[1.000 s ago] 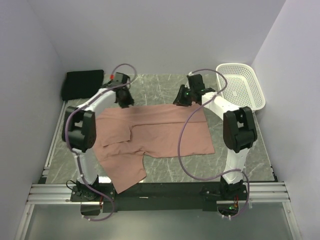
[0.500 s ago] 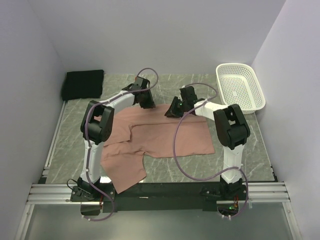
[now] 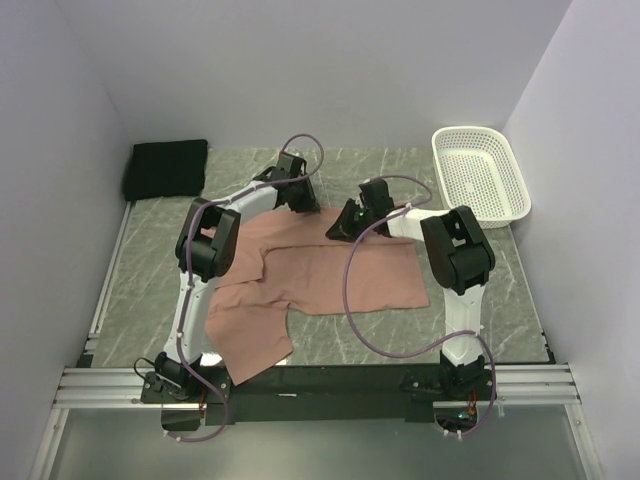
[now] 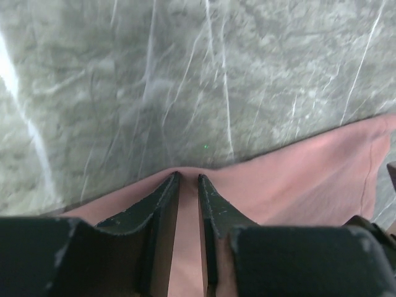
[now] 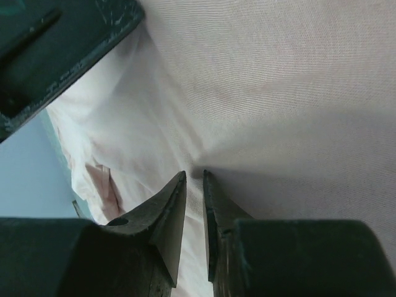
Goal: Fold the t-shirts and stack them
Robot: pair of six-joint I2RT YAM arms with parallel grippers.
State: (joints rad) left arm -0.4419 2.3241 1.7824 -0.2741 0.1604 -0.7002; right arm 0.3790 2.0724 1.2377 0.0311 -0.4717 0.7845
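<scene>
Shirt layout, overhead view: pink t-shirt (image 3: 330, 275) lies spread across the middle of the table (image 3: 480, 300), with one flap reaching toward the near edge on the left side. Black t-shirt (image 3: 167, 168) sits folded at the far left corner, well apart from the pink one. White mesh basket (image 3: 480, 172) stands at the far right corner, clear of both shirts.

Left gripper (image 3: 303, 200): reaches over the far edge of the pink t-shirt, near its midpoint. Wrist view: fingers (image 4: 162, 198) nearly together, only a thin strip of pink cloth between them. Cloth edge rises to a small peak right at the tips, bare marble beyond. Reads as resting at the far edge.

Right gripper (image 3: 340, 222): sits just beside the left one, on the cloth a little nearer than the far edge. Wrist view: fingers (image 5: 170, 210) drawn to a narrow slit, pink cloth filling the frame. Creases fan out from the tips, but no fold of the cloth is clamped. Dark block in the upper left corner of that view, too close to identify.

Both arms bent inward, wrists near each other above the far edge.
</scene>
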